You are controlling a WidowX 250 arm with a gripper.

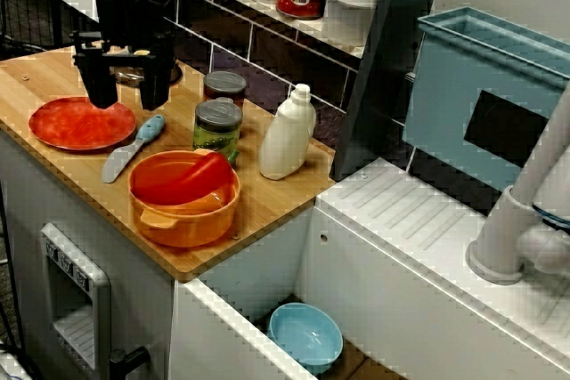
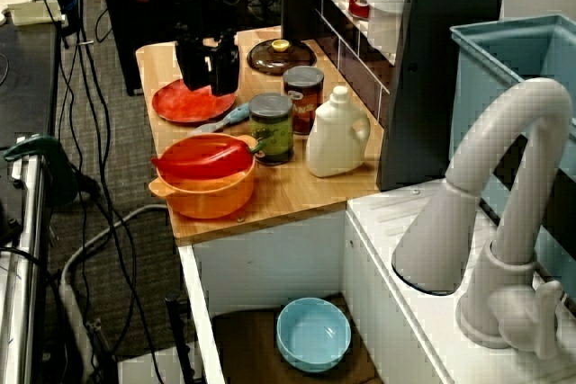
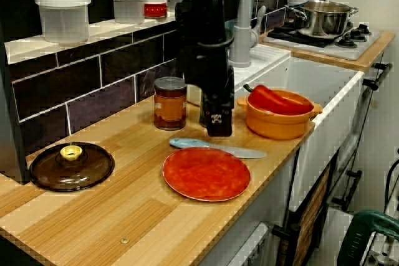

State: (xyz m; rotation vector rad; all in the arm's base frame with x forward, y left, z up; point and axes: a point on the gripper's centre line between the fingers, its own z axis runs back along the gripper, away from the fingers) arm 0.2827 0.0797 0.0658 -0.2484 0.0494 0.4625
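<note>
Nearest, down in the sink (image 1: 233, 334), a blue bowl (image 1: 305, 334). On the desk (image 1: 267, 205), an orange pot (image 1: 183, 211) holding a red pepper (image 1: 183, 180), then a blue-handled knife (image 1: 132, 148) just right of the red plate (image 1: 82, 123). Farther back, crowding the right: pickle jar (image 1: 218, 129), white bottle (image 1: 288, 135), can (image 1: 224, 86). Above the plate's far edge, the tool (image 1: 127, 102): hangs upright, fingers apart, gripping nothing.

There's a round red plate (image 1: 80, 124) lying flat and bare, a little way left of the orange pot (image 1: 191, 218) in the view from the front. Between that pot and the plate lies a knife (image 1: 134, 147) with a pale blue handle and a grey blade, flat and slanted, just beside the plate's edge. I can't tell if they touch.
</note>
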